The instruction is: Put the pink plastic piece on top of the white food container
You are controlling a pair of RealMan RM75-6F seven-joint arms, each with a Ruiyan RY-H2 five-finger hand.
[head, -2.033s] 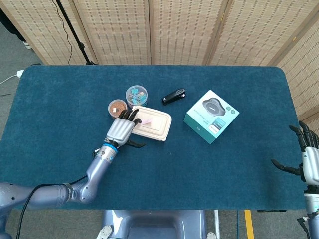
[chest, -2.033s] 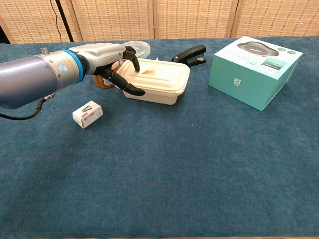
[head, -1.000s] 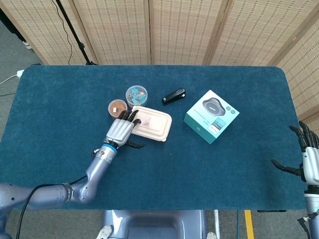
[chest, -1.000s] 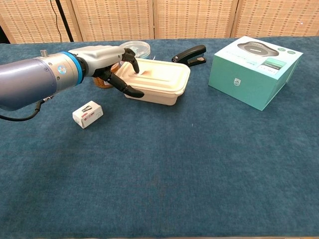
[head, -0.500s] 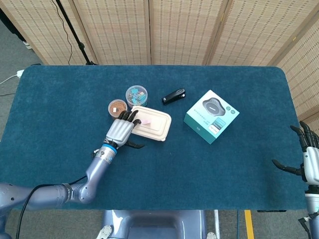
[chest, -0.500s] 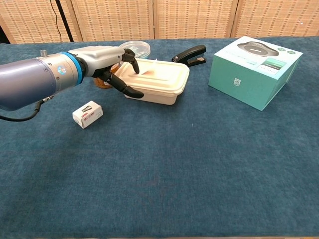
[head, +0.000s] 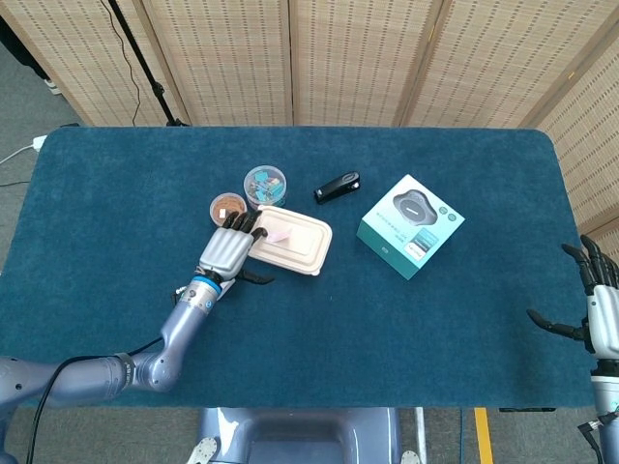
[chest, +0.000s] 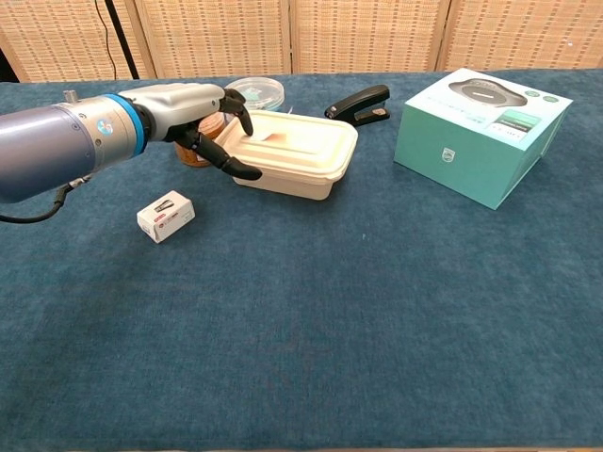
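The white food container (head: 295, 241) (chest: 297, 154) sits left of the table's middle. A small pink plastic piece (head: 279, 234) (chest: 274, 137) lies on its lid near the left end. My left hand (head: 227, 250) (chest: 196, 118) hovers at the container's left edge with fingers apart and nothing in them; its dark fingertips reach just short of the pink piece and its thumb extends along the container's front side. My right hand (head: 598, 307) is far away past the table's right edge, fingers spread and empty; the chest view does not show it.
Behind the container stand a brown-filled jar (head: 225, 207) and a clear round tub (head: 264, 181) of small items. A black stapler (head: 337, 187) lies behind it, a teal box (head: 409, 224) to its right. A small white box (chest: 166, 217) lies in front of my left arm.
My left hand has moved only slightly to the left, still at the lid's left edge, leaving the pink piece lying on the container. The right hand has stayed put.
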